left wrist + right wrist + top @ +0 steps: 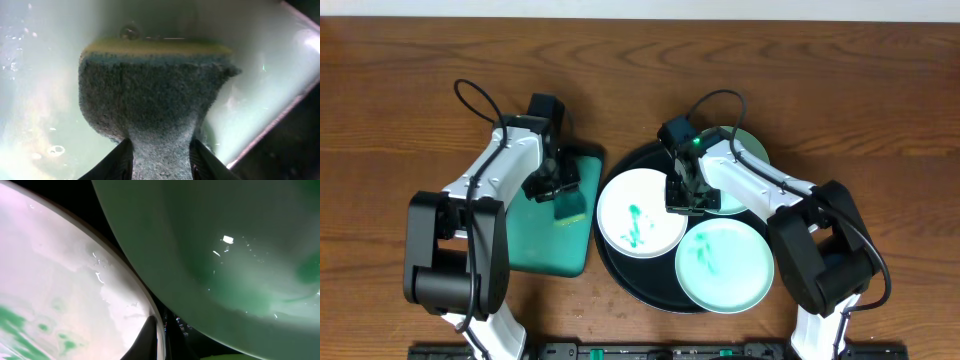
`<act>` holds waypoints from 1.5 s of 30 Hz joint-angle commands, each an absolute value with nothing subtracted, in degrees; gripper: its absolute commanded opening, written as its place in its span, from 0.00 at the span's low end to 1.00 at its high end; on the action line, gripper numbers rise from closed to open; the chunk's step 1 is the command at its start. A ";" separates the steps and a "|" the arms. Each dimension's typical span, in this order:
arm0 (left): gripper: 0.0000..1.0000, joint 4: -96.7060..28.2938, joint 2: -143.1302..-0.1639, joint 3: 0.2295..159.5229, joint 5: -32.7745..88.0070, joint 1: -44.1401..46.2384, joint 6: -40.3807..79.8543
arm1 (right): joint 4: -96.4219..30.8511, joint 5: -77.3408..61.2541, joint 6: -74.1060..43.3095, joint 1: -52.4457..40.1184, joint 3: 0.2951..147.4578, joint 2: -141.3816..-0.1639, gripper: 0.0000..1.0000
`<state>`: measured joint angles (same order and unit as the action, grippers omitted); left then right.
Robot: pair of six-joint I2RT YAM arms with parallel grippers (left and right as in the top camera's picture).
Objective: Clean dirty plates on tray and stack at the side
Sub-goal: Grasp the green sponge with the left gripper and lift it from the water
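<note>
Wooden tabletop holds black tray with three plates (all green-smeared).

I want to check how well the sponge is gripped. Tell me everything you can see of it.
The sponge has a thin yellow layer at its far edge and a coarse, dark blue-green scouring face toward the camera. The left gripper pinches its near end into a narrow waist. It is over the wet teal-green tray.

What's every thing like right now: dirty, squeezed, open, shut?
white plate, green-smeared, on black tray
front mint plate, green-smeared, on tray
back mint plate, green-smeared, on tray, partly hidden
sponge, pinched, over teal tray
left gripper, part open around sponge
right gripper, shut on white plate's rim
</note>
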<state>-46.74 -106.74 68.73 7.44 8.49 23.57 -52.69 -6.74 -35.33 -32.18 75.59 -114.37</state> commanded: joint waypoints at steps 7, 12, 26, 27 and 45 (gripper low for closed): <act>0.24 -43.79 -107.31 63.86 5.32 8.64 23.86 | -51.13 -7.33 -35.68 -33.47 75.94 -116.84 0.01; 0.08 -44.23 -105.78 64.64 5.45 8.67 23.11 | -51.16 -7.33 -35.70 -33.47 75.94 -116.81 0.01; 0.07 -45.82 -73.65 64.79 -1.93 8.97 17.45 | -50.52 -7.31 -35.68 -33.47 75.94 -116.84 0.01; 0.07 -45.69 -70.91 64.79 -3.18 8.97 17.02 | -50.39 -7.29 -35.66 -33.47 75.94 -116.81 0.01; 0.07 -42.26 -55.86 64.77 -8.67 8.97 10.07 | -50.13 -7.29 -35.46 -33.47 75.94 -116.84 0.01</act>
<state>-43.03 -55.96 64.31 -7.53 8.82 11.49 -52.66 -6.61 -35.31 -32.23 75.68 -114.37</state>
